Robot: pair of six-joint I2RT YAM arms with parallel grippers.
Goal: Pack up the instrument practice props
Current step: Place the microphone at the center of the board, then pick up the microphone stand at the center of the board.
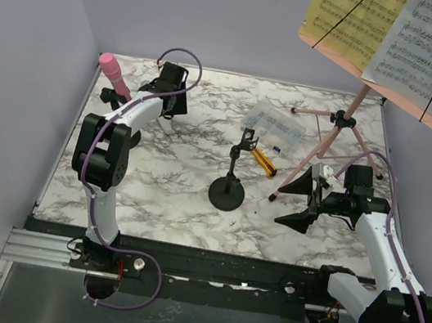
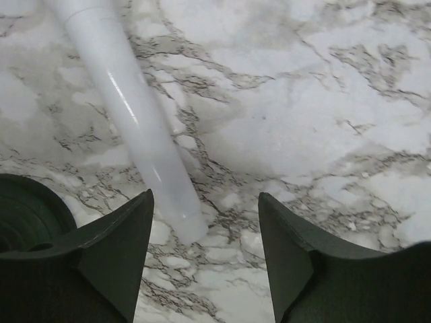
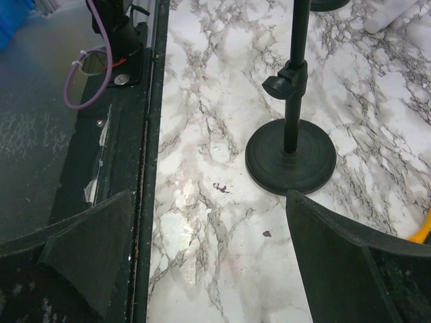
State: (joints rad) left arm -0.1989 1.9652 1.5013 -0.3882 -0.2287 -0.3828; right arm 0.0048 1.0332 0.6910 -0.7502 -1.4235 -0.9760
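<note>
Left gripper (image 2: 205,202), jaws apart, empty, hovers over white plastic microphone (image 2: 135,114) lying near far-left corner of marbled desk (image 2: 323,101); right gripper (image 3: 209,202), wide, empty, faces black round-based mic holder (image 3: 291,158) mid-desk.

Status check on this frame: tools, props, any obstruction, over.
Left tool open at the end of the white microphone, lying flat, no grip. Right tool open, empty, facing the bare mic holder. No obstruction seen.

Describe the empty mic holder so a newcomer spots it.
At the marble table's middle, just nearer than the clear compartment box, stands the empty mic holder. Its round black base and bare clip set it apart: the far-left holder carries a pink microphone.
</note>
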